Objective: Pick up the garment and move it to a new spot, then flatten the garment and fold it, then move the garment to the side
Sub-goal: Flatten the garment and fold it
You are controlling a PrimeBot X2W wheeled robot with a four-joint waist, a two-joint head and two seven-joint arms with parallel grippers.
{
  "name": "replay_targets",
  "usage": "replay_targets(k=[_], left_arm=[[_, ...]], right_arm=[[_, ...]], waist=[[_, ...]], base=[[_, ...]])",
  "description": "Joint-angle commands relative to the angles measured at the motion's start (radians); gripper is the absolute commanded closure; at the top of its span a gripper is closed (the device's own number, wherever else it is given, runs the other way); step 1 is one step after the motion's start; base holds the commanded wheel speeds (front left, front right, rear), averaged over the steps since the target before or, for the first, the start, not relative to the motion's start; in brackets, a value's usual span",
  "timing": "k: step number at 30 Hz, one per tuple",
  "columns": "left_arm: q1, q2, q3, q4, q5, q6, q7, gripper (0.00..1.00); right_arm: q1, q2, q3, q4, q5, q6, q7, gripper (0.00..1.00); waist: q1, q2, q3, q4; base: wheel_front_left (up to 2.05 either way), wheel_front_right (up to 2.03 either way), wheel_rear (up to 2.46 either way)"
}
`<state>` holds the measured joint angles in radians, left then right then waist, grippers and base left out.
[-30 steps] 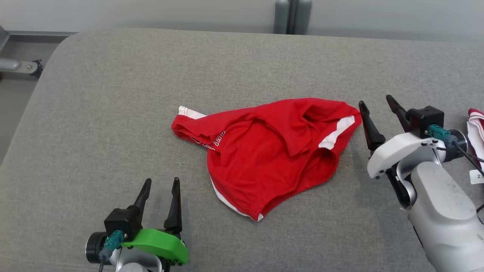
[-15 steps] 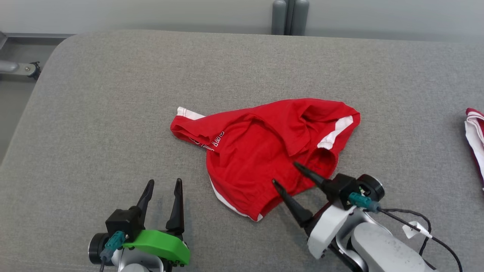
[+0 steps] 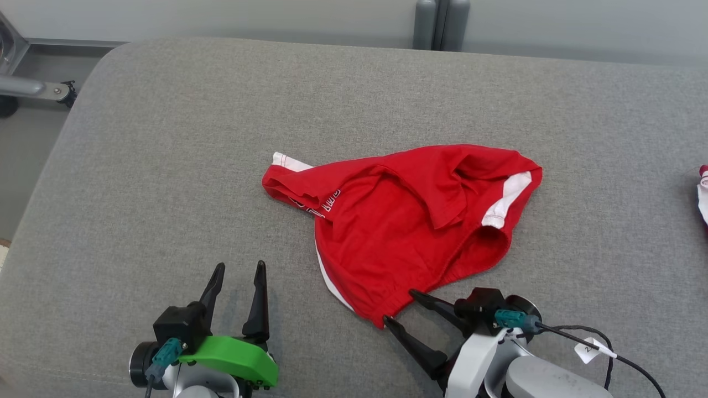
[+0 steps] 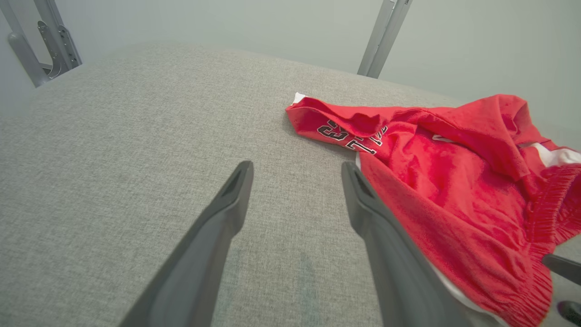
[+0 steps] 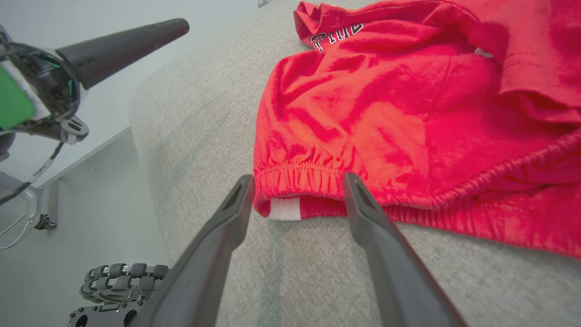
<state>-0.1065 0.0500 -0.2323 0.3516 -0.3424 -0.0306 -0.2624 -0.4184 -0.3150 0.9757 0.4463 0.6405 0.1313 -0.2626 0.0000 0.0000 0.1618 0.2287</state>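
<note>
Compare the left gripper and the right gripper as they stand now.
Left gripper hangs over bare grey fabric surface, clear of the red shorts; right gripper flanks their elastic waistband corner. Left gripper points straight up the head view; right gripper slants up-left. Left gripper's mount is green, right gripper's white. Both are open and empty.

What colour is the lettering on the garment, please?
Black and white lettering, clearest in the left wrist view.

Open grey cushion (image 3: 166, 166) left of crumpled garment (image 3: 409, 232), second cloth (image 3: 703, 196) at right edge
</note>
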Motion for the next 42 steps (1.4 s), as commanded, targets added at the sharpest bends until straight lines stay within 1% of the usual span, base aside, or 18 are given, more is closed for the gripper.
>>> replay_targets(k=[1, 5, 8, 9, 10, 14, 15, 17, 21, 27, 29, 34, 35, 36, 37, 38, 40, 42], left_arm=[[0.005, 0.002, -0.001, -0.004, -0.005, 0.006, -0.003, 0.00], [0.004, 0.002, 0.004, -0.003, 0.004, 0.009, -0.003, 0.00], [-0.003, 0.002, 0.005, -0.001, 0.007, 0.008, -0.003, 0.00], [-0.007, 0.002, 0.003, 0.000, 0.007, 0.009, -0.003, 0.00], [-0.007, 0.002, 0.003, 0.000, 0.007, 0.009, -0.003, 0.00], [-0.001, 0.002, 0.006, 0.002, -0.006, 0.012, -0.003, 0.00], [0.002, 0.002, 0.007, 0.003, -0.009, 0.011, -0.003, 0.00], [0.005, 0.002, 0.008, 0.003, -0.009, 0.010, -0.003, 0.00], [0.005, 0.002, 0.008, 0.000, -0.014, 0.008, -0.003, 0.00], [0.012, 0.002, 0.015, -0.002, -0.010, 0.002, -0.003, 0.00], [0.012, 0.002, 0.013, -0.001, -0.011, 0.001, -0.003, 0.00], [-0.001, 0.002, 0.000, 0.000, -0.015, -0.002, -0.003, 0.00], [-0.002, 0.002, -0.002, 0.000, -0.015, -0.001, -0.003, 0.00], [-0.003, 0.002, -0.005, 0.000, -0.016, -0.001, -0.003, 0.00], [-0.002, 0.002, -0.006, 0.000, -0.016, 0.000, -0.003, 0.00], [-0.001, 0.002, -0.007, 0.001, -0.017, 0.000, -0.003, 0.00], [0.003, 0.002, -0.009, 0.004, -0.018, -0.001, -0.003, 0.00], [0.003, 0.002, -0.012, 0.008, -0.022, -0.002, -0.003, 0.00]], right_arm=[[-0.011, -0.004, 0.001, 0.000, 0.015, -0.001, -0.003, 0.00], [-0.036, 0.004, 0.014, 0.011, 0.064, -0.001, -0.003, 0.00], [-0.071, 0.005, 0.034, 0.037, 0.033, -0.001, -0.002, 0.00], [-0.095, 0.007, 0.051, 0.064, -0.003, -0.001, -0.003, 0.00], [-0.095, 0.007, 0.051, 0.064, -0.003, -0.001, -0.003, 0.00], [-0.122, 0.024, 0.076, 0.151, -0.076, -0.001, -0.002, 0.00], [-0.130, 0.030, 0.086, 0.174, -0.090, -0.001, -0.002, 0.10], [-0.143, 0.045, 0.082, 0.193, -0.094, -0.001, -0.002, 1.00], [-0.150, 0.050, 0.031, 0.182, -0.110, -0.001, -0.003, 1.00], [-0.139, 0.009, -0.069, 0.136, -0.135, -0.001, -0.002, 1.00], [-0.131, -0.002, -0.068, 0.116, -0.136, -0.001, -0.002, 1.00], [-0.108, -0.034, -0.003, 0.039, -0.109, -0.001, -0.002, 1.00], [-0.101, -0.038, 0.009, 0.024, -0.099, -0.001, -0.003, 0.95], [-0.092, -0.037, 0.029, 0.007, -0.085, -0.001, -0.002, 0.80], [-0.088, -0.039, 0.047, -0.003, -0.076, -0.001, -0.003, 0.37], [-0.093, -0.045, 0.063, -0.006, -0.071, -0.001, -0.002, 0.00], [-0.107, -0.047, 0.090, -0.004, -0.065, -0.001, -0.002, 0.00], [-0.125, -0.042, 0.109, 0.026, -0.067, -0.001, -0.002, 0.00]], waist=[[0.0000, 0.0000, 0.001, 0.002], [0.0000, 0.0000, 0.005, 0.005], [0.0000, 0.0000, 0.009, 0.009], [0.0000, 0.0000, 0.009, 0.013], [0.0000, 0.0000, 0.009, 0.013], [0.0000, 0.0000, 0.006, 0.019], [0.0000, 0.0000, 0.006, 0.020], [0.0000, 0.0000, 0.008, 0.021], [0.0000, 0.0000, 0.010, 0.021], [0.0000, 0.0000, 0.006, 0.004], [0.0000, 0.0000, 0.004, -0.002], [0.0000, 0.0000, 0.004, -0.009], [0.0000, 0.0000, 0.003, -0.010], [0.0000, 0.0000, 0.002, -0.010], [0.0000, 0.0000, 0.002, -0.011], [0.0000, 0.0000, 0.002, -0.012], [0.0000, 0.0000, 0.002, -0.011], [0.0000, 0.0000, 0.002, -0.006]], base=[[0.00, 0.00, 0.00], [0.00, 0.00, 0.00], [0.00, 0.00, 0.00], [0.00, 0.00, 0.00], [0.00, 0.00, 0.00], [0.00, 0.00, 0.00], [0.00, 0.00, 0.00], [0.00, 0.00, 0.00], [0.00, 0.00, 0.00], [0.00, 0.00, 0.00], [0.00, 0.00, 0.00], [0.00, 0.00, 0.00], [0.00, 0.00, 0.00], [0.00, 0.00, 0.00], [0.00, 0.00, 0.00], [0.00, 0.00, 0.00], [0.00, 0.00, 0.00], [0.00, 0.00, 0.00]])
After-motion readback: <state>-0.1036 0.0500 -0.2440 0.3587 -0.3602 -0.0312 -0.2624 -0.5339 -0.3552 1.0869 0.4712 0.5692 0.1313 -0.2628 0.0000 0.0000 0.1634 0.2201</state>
